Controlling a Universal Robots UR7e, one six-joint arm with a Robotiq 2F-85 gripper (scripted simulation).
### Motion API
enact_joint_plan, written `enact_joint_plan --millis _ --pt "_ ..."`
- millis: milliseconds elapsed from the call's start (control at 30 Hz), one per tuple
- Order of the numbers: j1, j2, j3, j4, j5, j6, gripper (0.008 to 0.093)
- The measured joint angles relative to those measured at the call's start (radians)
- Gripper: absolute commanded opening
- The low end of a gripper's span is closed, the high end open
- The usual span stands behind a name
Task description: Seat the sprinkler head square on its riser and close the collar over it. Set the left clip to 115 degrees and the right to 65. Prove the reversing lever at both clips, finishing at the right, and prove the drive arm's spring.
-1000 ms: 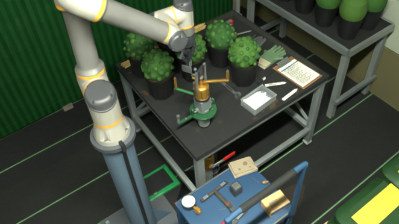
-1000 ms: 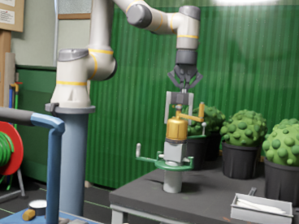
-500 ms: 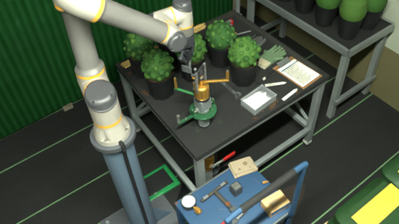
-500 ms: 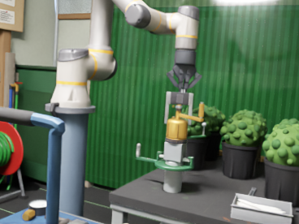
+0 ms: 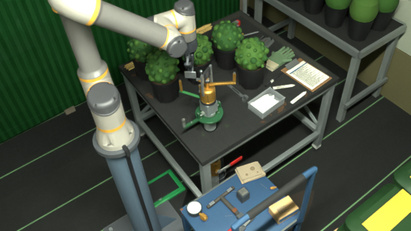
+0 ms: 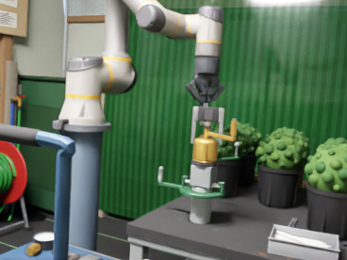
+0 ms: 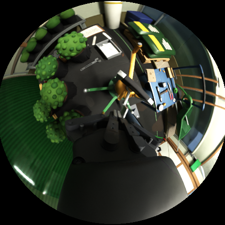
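Observation:
My gripper (image 6: 206,101) is closed and holds nothing; it hangs point-down just above the grey collar bail (image 6: 207,117) that stands upright over the sprinkler. The brass sprinkler head (image 5: 207,94) sits on its grey riser (image 5: 209,124) near the table's front middle. A brass drive arm (image 5: 222,83) sticks out sideways from the head's top. Around the riser lies a green ring with two green clip arms, one toward the table's front left (image 5: 190,123) and one toward the plants (image 5: 189,94). In the wrist camera my fingers (image 7: 118,114) sit beside the bail (image 7: 135,89).
A white tray (image 5: 266,102) sits right of the sprinkler, with a wrench (image 5: 238,92) between them. Several potted bushes (image 5: 161,74) crowd the table's back behind my gripper. A clipboard (image 5: 305,74) and gloves (image 5: 281,56) lie at the far right. A blue tool cart (image 5: 245,198) stands below the table's front.

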Motion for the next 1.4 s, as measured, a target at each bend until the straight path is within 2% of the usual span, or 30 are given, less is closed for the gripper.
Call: enact_joint_plan --millis 500,1400 --pt "-0.051 -0.05 0.047 0.003 0.0 -0.38 0.008" --pt "-0.054 -0.053 0.049 0.005 0.0 -0.405 0.008"
